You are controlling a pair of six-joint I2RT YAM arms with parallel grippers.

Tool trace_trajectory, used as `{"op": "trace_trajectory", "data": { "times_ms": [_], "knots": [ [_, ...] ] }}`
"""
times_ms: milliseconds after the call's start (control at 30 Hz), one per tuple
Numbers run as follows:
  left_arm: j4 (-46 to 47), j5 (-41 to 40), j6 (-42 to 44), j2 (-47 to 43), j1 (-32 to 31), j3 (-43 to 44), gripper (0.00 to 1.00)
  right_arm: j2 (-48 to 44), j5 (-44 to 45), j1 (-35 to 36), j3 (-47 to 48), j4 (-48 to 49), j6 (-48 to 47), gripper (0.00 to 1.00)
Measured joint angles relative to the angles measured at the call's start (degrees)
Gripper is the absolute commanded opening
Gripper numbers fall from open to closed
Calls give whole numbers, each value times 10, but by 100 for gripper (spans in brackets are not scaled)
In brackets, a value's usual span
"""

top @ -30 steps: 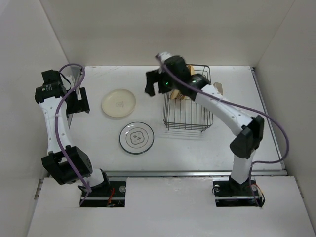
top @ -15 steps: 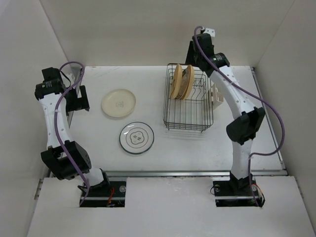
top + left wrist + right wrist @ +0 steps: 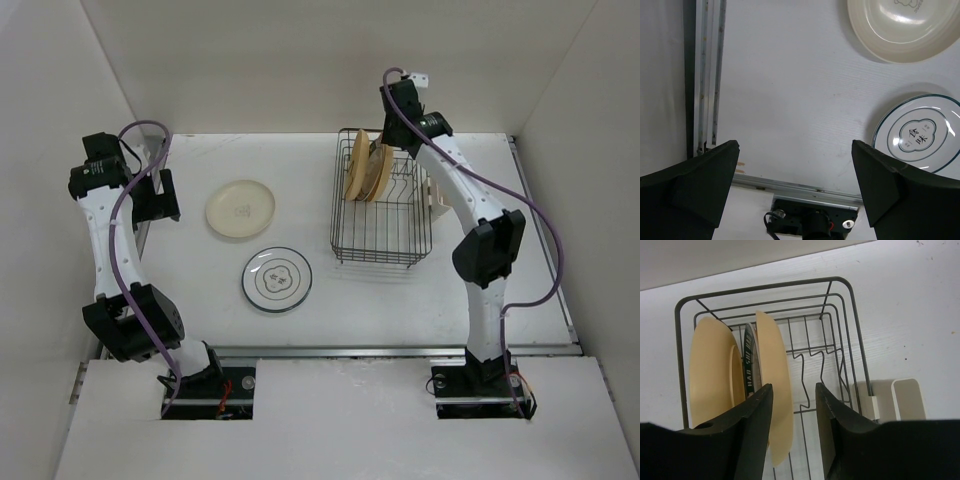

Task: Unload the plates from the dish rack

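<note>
Two plates lie flat on the counter: the cream plate and the ringed plate. The others stand on edge at the far end of the rack, two yellowish faces with a teal rim between them. The right pincer hangs above them, jaws narrowed but parted, gripping nothing. It should probably centre over a single rim, the outer yellow plate, come straight down, pinch the top edge, then lift vertically so the neighbours don't tip. The left pincer is wide open and empty over the counter.
</note>
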Motion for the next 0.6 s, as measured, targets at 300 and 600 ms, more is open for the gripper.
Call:
{"op": "trace_trajectory", "data": {
  "times_ms": [300,600],
  "knots": [
    [0,-2,4,3,0,1,94,5,-1,0,-15,3,-2,56],
    [-1,-2,4,4,0,-3,94,6,-14,0,-26,11,-4,44]
  ]
}}
